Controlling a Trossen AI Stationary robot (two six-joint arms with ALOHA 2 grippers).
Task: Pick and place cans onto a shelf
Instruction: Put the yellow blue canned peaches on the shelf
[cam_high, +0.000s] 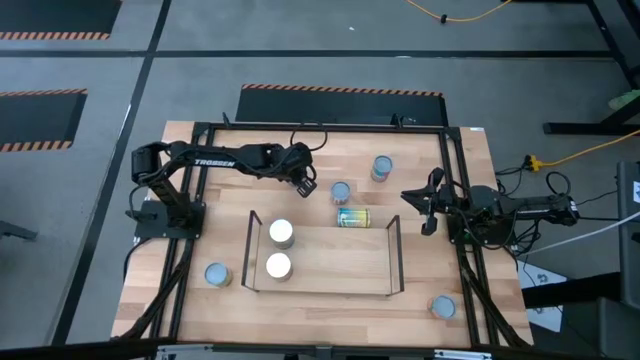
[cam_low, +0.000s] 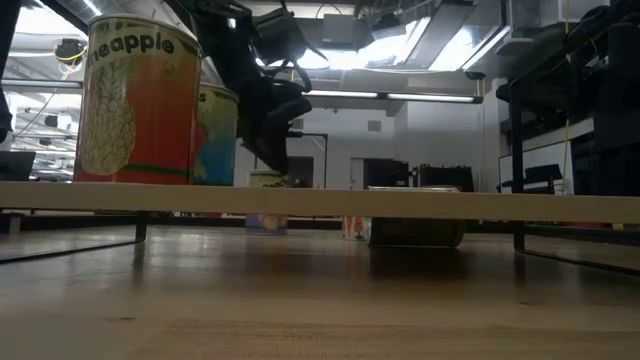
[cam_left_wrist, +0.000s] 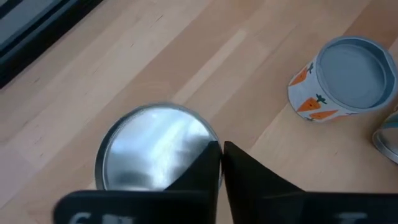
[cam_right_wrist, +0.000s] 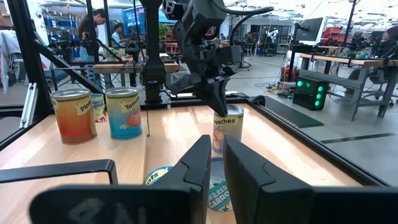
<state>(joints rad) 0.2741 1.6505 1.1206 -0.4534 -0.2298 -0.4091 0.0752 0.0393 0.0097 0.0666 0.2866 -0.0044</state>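
- Your left gripper (cam_high: 307, 186) sits over the rear middle of the desk (cam_high: 440, 270), directly above the peach tin (cam_high: 340, 192). In its wrist view the fingers (cam_left_wrist: 208, 165) are pressed together over the tin's silver lid (cam_left_wrist: 152, 146); they enclose nothing.
- Your right gripper (cam_high: 428, 212) hangs near the desk's right edge, clenched with only a thin slit between its fingers (cam_right_wrist: 196, 165), and empty.
- The shelf (cam_high: 330, 262) lies at the desk's front centre. Two cans (cam_high: 281, 233) stand upright at its left end, one behind the other.
- A can on its side (cam_high: 353, 217) rests just behind the shelf's rear edge.
- The carrot can (cam_high: 381, 167) stands upright toward the rear, right of the peach tin.
- One can (cam_high: 216, 274) stands near the front left corner, another (cam_high: 443, 307) near the front right corner, both off the shelf.
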